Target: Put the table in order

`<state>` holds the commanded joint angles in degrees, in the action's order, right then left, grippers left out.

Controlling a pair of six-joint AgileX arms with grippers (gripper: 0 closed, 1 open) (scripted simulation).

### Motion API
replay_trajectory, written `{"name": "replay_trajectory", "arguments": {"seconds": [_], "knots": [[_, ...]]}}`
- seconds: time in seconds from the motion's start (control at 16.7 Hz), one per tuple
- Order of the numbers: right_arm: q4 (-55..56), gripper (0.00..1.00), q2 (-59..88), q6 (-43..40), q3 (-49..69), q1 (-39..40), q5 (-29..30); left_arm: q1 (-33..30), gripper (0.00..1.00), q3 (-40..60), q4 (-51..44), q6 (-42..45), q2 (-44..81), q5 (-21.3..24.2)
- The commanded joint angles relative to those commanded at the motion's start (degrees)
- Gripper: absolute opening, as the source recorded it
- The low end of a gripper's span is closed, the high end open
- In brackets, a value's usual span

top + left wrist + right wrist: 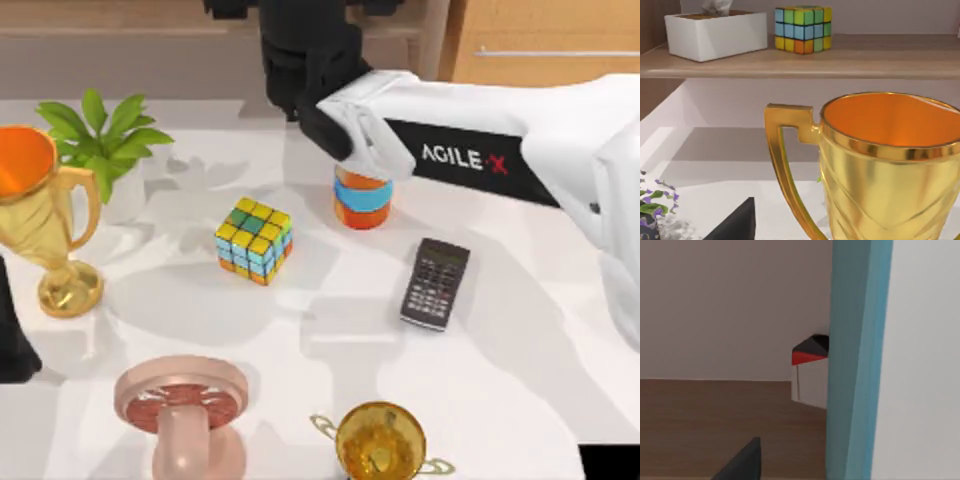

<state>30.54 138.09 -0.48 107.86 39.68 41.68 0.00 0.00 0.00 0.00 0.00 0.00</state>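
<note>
**Two arms, one stretched far over a cluttered table**

Right gripper (pixel 300 62) out at the back edge of the table (pixel 520 380), near the middle, at the end of the white right arm (pixel 480 150) reaching in from the right side. Grip state: cannot tell. In the right wrist view, very close to the camera, a white slab with a teal edge (pixel 857 360); held or merely beside, cannot tell. Past it a small red and black thing (pixel 810 352) against a pale wall, above a brown wooden surface (pixel 715 425).

Just below the right arm's wrist, an orange and blue can (pixel 362 197), upright. Beside it to the left, a colour cube (pixel 253 240); to the lower right, a dark calculator (pixel 435 283), lying flat.

Left arm (pixel 10 335) low at the left edge. Grip state: cannot tell. Close before its wrist camera, a gold cup (pixel 880 165) with an orange inside, upright, and behind that a shelf (pixel 840 62) bearing a white tissue box (pixel 715 32) and a second cube (pixel 802 28).

Near the gold cup, a potted plant (pixel 105 135). Along the near edge, a pink dumbbell (pixel 182 400) and a smaller gold cup (pixel 380 440). At the back right, a light-wood drawer unit (pixel 540 40).
</note>
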Motion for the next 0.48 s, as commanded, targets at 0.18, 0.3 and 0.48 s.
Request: {"name": "replay_trajectory", "arguments": {"seconds": [0.18, 0.3, 0.48], "knots": [[0.0, 0.62, 0.0, 0.0, 0.0, 0.0, 0.0, 0.0, 1.00, 0.0, 0.0, 0.0, 0.0, 0.0], [0.0, 0.47, 0.0, 0.0, 0.0, 0.0, 0.0, 0.0, 1.00, 0.0, 0.0, 0.0, 0.0, 0.0], [0.0, 0.25, 0.0, 0.0, 0.0, 0.0, 0.0, 0.0, 1.00, 0.0, 0.0, 0.0, 0.0, 0.0]]}}
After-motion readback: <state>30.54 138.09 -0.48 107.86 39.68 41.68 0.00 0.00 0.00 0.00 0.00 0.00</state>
